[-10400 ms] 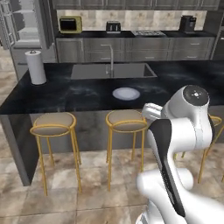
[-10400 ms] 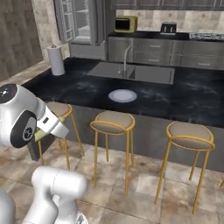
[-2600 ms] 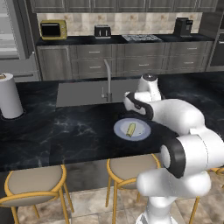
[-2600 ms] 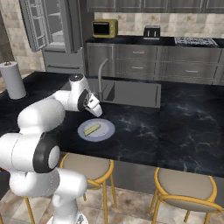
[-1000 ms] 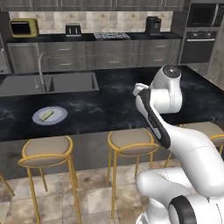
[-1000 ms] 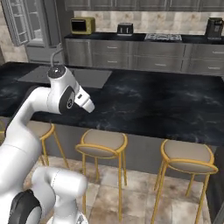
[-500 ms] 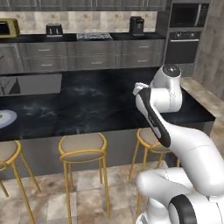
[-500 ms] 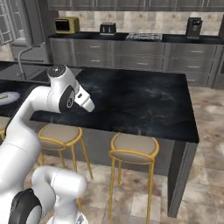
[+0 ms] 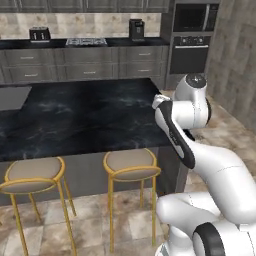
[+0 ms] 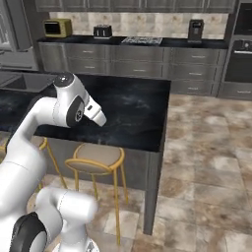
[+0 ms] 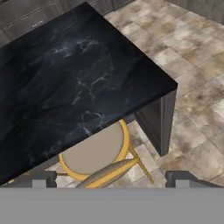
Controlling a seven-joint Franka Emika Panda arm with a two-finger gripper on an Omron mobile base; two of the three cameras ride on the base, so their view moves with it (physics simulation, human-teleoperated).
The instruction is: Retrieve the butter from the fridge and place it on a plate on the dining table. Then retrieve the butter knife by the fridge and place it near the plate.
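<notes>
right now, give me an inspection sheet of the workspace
surface: black marble dining table, bare at this end, corner beside tiled floor
job's things: nothing seen of butter, plate or knife
clutter: two stools tucked under the table edge
tool: tool open, holding nothing, aimed down over the table corner and a stool
cables: nothing seen
surroundings: grey cabinets, toaster, coffee maker, wall oven, yellow oven
</notes>
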